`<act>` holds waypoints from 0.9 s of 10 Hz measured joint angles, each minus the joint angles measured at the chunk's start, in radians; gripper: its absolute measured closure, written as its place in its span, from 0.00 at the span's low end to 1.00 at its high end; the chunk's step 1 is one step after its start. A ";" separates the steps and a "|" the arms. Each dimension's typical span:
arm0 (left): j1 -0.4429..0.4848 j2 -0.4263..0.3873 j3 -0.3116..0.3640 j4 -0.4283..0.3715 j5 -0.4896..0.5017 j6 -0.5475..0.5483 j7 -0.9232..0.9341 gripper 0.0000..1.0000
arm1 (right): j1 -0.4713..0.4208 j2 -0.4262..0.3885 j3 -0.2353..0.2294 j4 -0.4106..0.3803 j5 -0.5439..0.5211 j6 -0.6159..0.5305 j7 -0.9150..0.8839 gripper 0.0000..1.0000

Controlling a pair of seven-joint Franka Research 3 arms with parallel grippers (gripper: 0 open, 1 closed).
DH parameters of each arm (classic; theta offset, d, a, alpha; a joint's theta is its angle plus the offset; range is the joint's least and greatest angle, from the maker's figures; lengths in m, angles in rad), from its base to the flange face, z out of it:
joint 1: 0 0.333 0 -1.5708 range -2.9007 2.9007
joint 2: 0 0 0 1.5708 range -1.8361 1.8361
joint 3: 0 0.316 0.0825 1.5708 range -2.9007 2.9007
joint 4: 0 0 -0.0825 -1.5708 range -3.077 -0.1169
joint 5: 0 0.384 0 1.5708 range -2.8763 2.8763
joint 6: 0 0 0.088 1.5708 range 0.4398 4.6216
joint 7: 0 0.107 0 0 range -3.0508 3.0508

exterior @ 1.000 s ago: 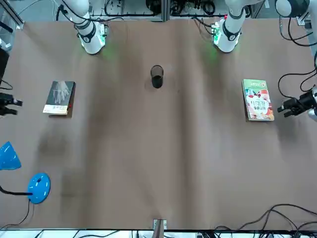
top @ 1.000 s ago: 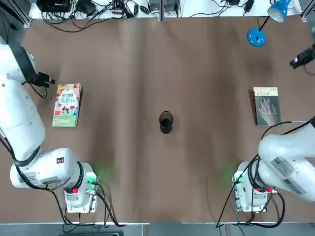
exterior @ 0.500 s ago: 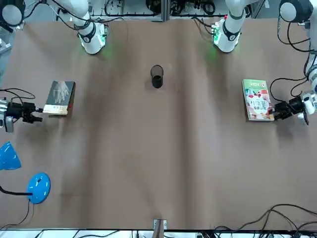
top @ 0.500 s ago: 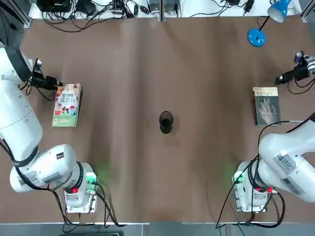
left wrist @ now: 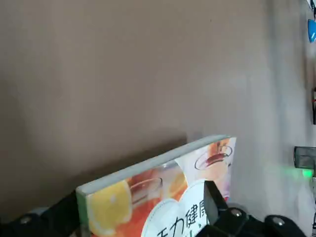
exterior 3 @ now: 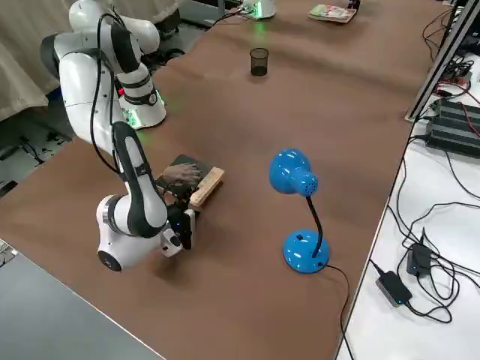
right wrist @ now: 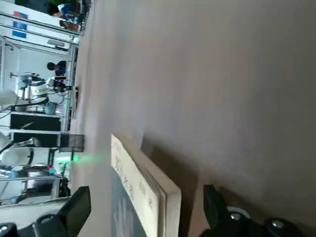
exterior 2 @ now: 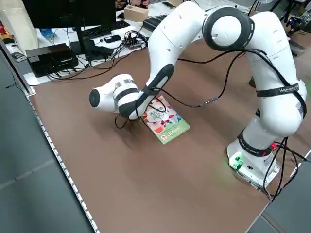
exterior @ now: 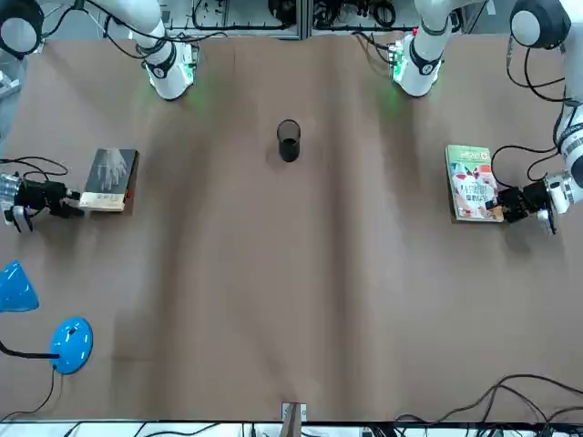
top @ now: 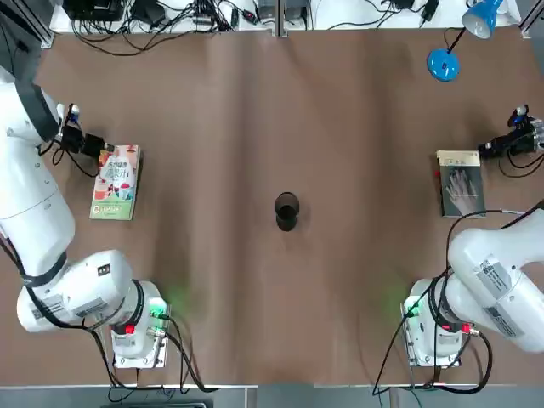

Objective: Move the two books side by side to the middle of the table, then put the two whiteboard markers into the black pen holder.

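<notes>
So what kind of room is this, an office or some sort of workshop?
Most likely a robotics lab. Two white robot arms are bolted to a big brown table, cables and power bricks trail along its edge, and a monitor and keyboard sit on a bench alongside.

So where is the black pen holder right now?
In the top view the black pen holder stands mid-table, between the two books, well apart from both.

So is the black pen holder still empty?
Empty as far as visible: the black pen holder stands upright mid-table, nothing sticking out of it.

Blue desk lamp (top: 455,47), cables (top: 170,21) behind
</notes>
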 joint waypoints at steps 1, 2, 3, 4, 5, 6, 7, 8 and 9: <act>0.002 0.000 -0.005 0.000 0.000 -0.002 0.001 0.00 | 0.000 0.005 0.001 0.001 0.000 -0.021 0.000 0.00; 0.002 0.000 -0.012 0.002 0.000 -0.005 0.002 0.00 | 0.000 0.010 0.003 0.001 0.000 -0.038 0.000 0.00; 0.002 0.000 -0.016 0.002 0.000 -0.006 0.005 0.00 | 0.002 0.014 0.006 0.001 -0.001 -0.053 0.000 0.00; 0.004 0.000 -0.017 0.002 0.000 -0.007 0.022 0.04 | 0.009 0.017 0.006 0.000 -0.002 -0.064 0.001 0.00; 0.007 0.000 -0.017 0.002 0.000 -0.010 0.042 0.04 | 0.019 0.019 0.007 -0.001 -0.002 -0.073 0.001 0.02; 0.010 0.001 -0.018 0.003 0.000 -0.010 0.056 0.13 | 0.030 0.021 0.007 -0.002 -0.004 -0.077 0.002 0.04; 0.014 0.004 -0.021 0.004 0.000 -0.010 0.078 0.32 | 0.040 0.022 0.007 -0.002 -0.006 -0.080 0.004 0.07; 0.016 0.009 -0.023 0.005 0.000 -0.010 0.097 0.49 | 0.048 0.026 0.007 -0.004 -0.006 -0.076 0.004 0.15; 0.020 0.011 -0.026 0.006 0.000 -0.014 0.102 0.61 | 0.059 0.035 0.007 -0.005 -0.011 -0.070 0.004 0.34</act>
